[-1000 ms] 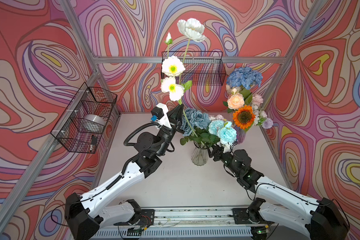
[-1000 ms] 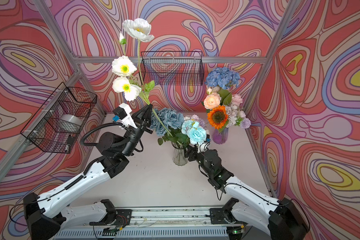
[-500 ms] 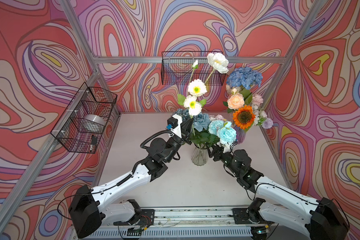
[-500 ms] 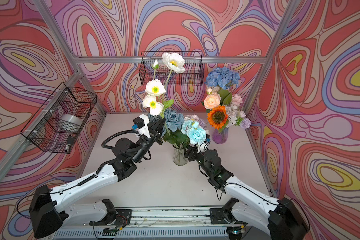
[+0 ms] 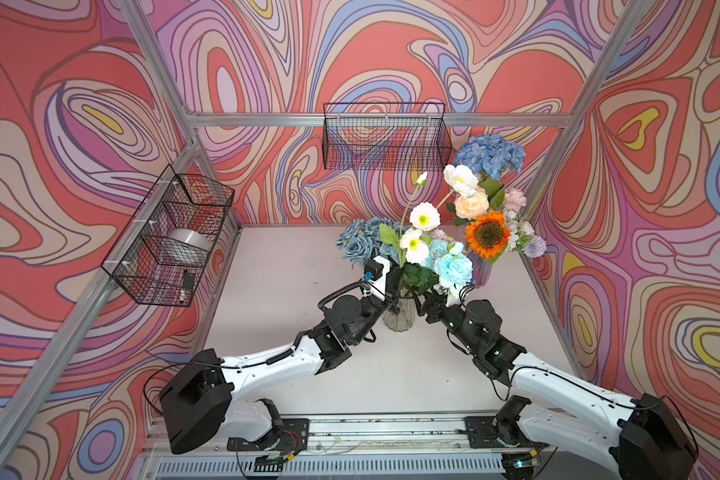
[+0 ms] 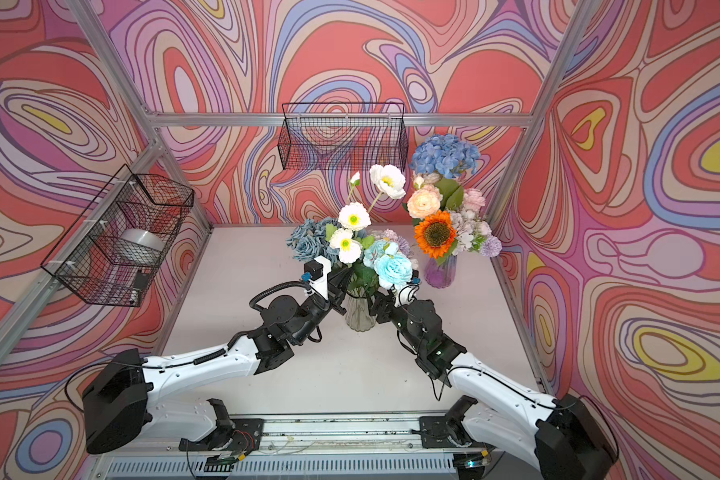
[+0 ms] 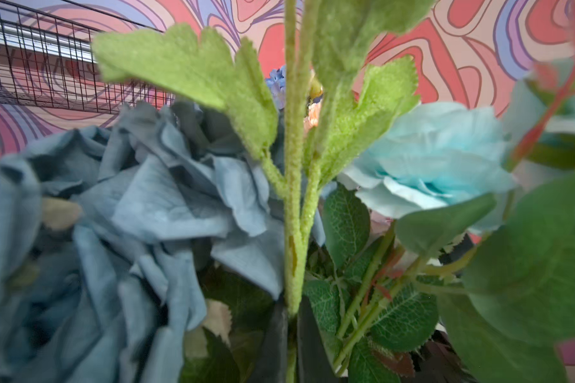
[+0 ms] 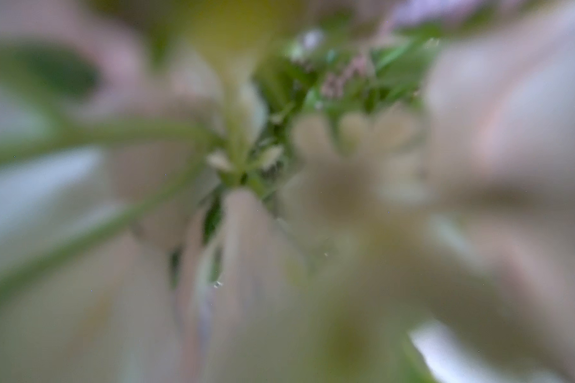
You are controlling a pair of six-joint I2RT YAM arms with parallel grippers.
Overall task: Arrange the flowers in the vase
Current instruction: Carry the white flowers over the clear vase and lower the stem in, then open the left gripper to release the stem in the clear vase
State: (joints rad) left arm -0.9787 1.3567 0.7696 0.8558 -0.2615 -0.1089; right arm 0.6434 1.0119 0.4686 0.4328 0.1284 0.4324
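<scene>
Right wrist view wholly blurred; foliage hides vase mouth; poppy stem cut off.

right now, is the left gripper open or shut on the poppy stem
Shut on it: in the left wrist view the left gripper clamps the fuzzy poppy stem, its dark jaws touching it on both sides.

White table, clear vase, purple vase

- White-shelled left arm: bulky black joint housings, looping black corrugated cable.
- White-shelled right arm: black joints, tiny green light.
- Black left gripper: tapered dark fingers; white camera block, blue plug.
</scene>
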